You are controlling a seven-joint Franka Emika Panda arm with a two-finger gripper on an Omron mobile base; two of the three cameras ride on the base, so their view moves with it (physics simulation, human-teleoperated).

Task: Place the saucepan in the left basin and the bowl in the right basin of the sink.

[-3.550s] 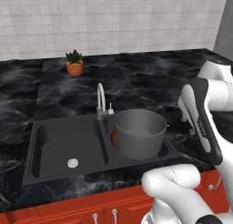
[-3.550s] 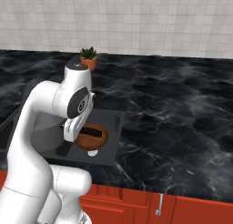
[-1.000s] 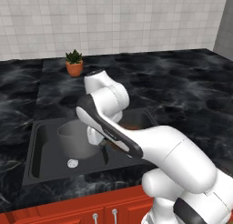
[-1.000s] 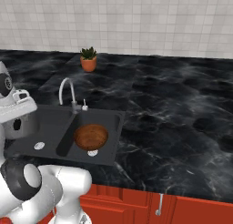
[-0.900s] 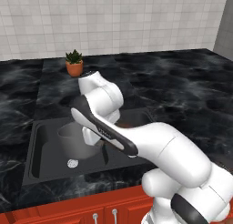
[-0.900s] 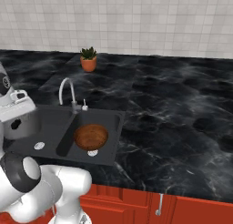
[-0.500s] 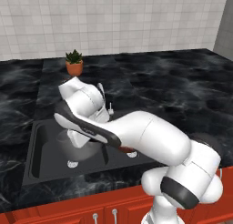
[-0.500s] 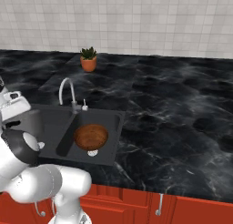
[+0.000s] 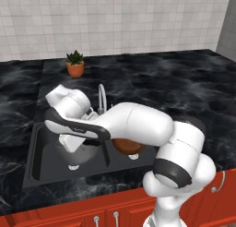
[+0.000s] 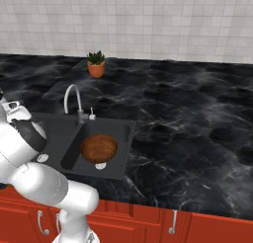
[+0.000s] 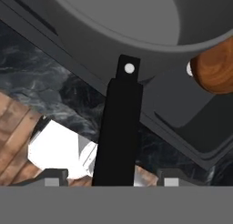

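Observation:
The grey saucepan (image 9: 76, 150) sits low in the wide left basin (image 9: 44, 152) of the black sink (image 10: 99, 121), half hidden under my arm. In the hand view its rim (image 11: 136, 22) spans the top. Its black handle (image 11: 119, 127) runs down between my fingertips (image 11: 54, 175), and my gripper (image 11: 114, 177) is open around it. The reddish-brown wooden bowl (image 10: 99, 148) lies in the narrow right basin (image 10: 122, 134), beside its drain. It also shows as the bowl (image 9: 128, 146) and the bowl (image 11: 216, 68).
A silver gooseneck faucet (image 10: 74, 101) stands behind the divider. A terracotta plant pot (image 9: 75, 67) sits on the black marble counter (image 10: 197, 118) at the back. My arm arches over the left basin. Red cabinet fronts (image 10: 148, 227) run below the counter edge.
My arm's elbow has swung further left over the left basin. The saucepan has moved to that basin. The bowl has not moved.

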